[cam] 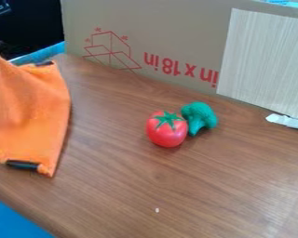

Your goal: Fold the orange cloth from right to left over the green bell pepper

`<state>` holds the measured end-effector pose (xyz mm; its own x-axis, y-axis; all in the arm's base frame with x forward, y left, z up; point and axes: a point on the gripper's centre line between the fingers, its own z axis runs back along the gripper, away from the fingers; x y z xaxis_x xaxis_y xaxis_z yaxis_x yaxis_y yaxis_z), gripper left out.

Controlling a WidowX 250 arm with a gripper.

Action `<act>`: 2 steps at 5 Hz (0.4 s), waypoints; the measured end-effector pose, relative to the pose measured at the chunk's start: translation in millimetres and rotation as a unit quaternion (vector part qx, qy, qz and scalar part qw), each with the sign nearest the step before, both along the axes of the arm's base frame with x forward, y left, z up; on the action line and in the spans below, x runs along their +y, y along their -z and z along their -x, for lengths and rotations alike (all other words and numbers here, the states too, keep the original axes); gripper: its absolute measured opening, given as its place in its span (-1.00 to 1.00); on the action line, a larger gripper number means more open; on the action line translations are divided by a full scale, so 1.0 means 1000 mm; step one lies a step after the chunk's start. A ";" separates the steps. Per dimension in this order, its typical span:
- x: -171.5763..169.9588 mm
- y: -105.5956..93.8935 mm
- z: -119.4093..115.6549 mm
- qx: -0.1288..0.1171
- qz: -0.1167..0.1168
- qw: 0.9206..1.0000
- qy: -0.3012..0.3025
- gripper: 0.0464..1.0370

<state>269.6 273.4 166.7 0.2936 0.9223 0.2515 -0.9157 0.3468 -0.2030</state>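
From where I stand, the tomato point(166, 130) sits upright near the middle of the table point(207, 186), its green leaves on top. The broccoli point(200, 116) leans close behind it, at about two o'clock from the tomato; I can't tell whether the two quite touch. Over at nine o'clock the cloth point(30, 111) spreads in a loose orange sheet, with dark pieces at two of its ends.

I'd take the tomato for a toy, light and fairly firm, with a smooth skin that might slip or roll if nudged off-centre. Its round sides, around the widest part, look the best place to take hold — clear of the broccoli at two o'clock. The broccoli looks light too, its bumpy head likely to grip better than the tomato's skin; the stalk is narrower and seems a neat hold. The cloth should be soft and limp, sagging wherever it isn't held, so I'd pinch it at a fold or an edge.

As for the jaws — they are nearly closed, but I can't tell whether they have hold of anything or touch it.

The cardboard point(176, 28) stands along twelve o'clock, the pale panel point(267, 60) against it at one.
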 end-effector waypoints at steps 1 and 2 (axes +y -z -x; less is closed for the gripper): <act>-0.001 -0.009 0.009 -0.002 -0.006 1.000 0.002 -0.18; -0.002 -0.014 0.016 0.023 -0.001 1.000 -0.003 0.44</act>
<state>253.7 271.0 180.2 0.3004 0.9235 0.2386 -0.9259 0.3424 -0.1596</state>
